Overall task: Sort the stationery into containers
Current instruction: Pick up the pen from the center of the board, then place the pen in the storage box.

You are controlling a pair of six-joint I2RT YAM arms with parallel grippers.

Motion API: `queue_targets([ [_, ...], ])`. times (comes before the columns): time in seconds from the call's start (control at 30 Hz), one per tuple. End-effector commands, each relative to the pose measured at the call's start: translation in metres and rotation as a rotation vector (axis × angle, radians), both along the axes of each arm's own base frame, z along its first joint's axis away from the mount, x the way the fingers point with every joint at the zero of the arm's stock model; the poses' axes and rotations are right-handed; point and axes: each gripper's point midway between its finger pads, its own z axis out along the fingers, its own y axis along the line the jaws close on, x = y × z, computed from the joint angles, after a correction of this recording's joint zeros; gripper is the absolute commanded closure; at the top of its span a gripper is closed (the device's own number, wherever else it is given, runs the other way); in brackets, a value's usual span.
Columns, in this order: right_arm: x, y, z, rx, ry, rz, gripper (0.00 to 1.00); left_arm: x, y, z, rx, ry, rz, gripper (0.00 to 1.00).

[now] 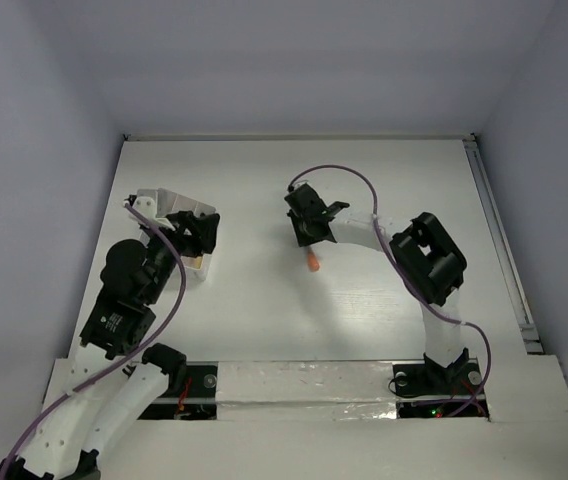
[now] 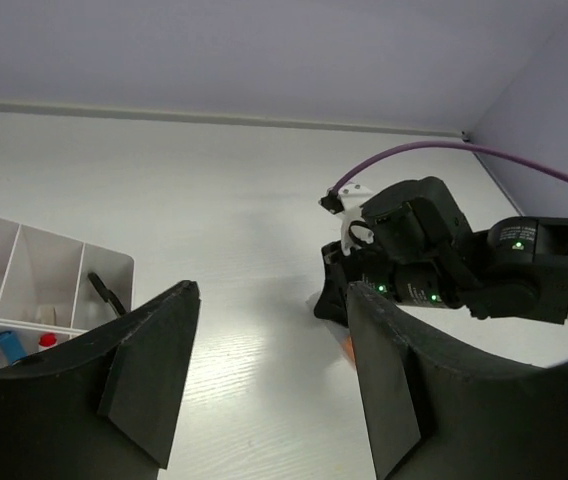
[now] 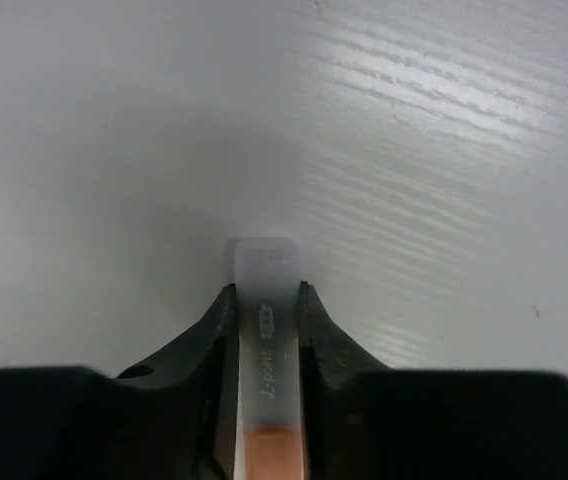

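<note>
Nearest the lens, in the right wrist view, the right jaws are clamped on a thin translucent white pen with an orange end [image 3: 264, 270]. One finger presses each long side. The pen's long axis runs straight out between the fingers, clear end away from the wrist and orange end towards it. We cannot tell whether the pen touches the white counter [image 1: 364, 180] or hangs just above it.

From above, the pen sits mid-counter at the tip of the right arm [image 1: 429, 260]. The white plastic box with thin dividing walls [image 1: 159, 200] lies well apart from it, to the robot's left, near the counter's left edge. The left arm [image 1: 124, 290] is much nearer to that box. The left jaws stand apart and empty, high above the level of the box.

The left wrist view shows a blue-capped item [image 2: 9, 345] and a small red bit [image 2: 48, 340] in a near compartment. We judge that the coming move is a leftward carry, and that the left jaws stand high above that path.
</note>
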Motion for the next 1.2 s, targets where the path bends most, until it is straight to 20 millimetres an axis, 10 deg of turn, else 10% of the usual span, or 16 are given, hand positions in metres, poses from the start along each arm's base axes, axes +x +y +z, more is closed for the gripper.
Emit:
queue_targets([
  [0.0,-0.032,-0.018,-0.021,-0.077,0.137,0.027,0.89,-0.001,0.001,0.008,0.045,-0.082,-0.012,0.43],
  [0.17,-0.013,0.018,0.022,0.114,0.040,0.057,1.00,-0.015,0.018,0.016,0.026,-0.136,0.043,0.30],
  [0.33,-0.008,0.078,0.141,0.511,-0.158,0.226,1.00,-0.027,0.029,0.031,-0.018,-0.206,0.077,0.13],
  [0.67,-0.068,0.199,0.293,1.088,-0.431,0.611,1.00,-0.028,0.068,0.034,-0.066,-0.211,0.270,0.01],
  [0.93,-0.073,0.249,0.315,1.335,-0.619,0.675,1.00,-0.024,0.078,0.031,-0.071,-0.196,0.321,0.01],
  [1.17,-0.071,0.274,0.287,1.375,-0.618,0.690,1.00,-0.022,0.072,0.031,-0.061,-0.196,0.292,0.01],
])
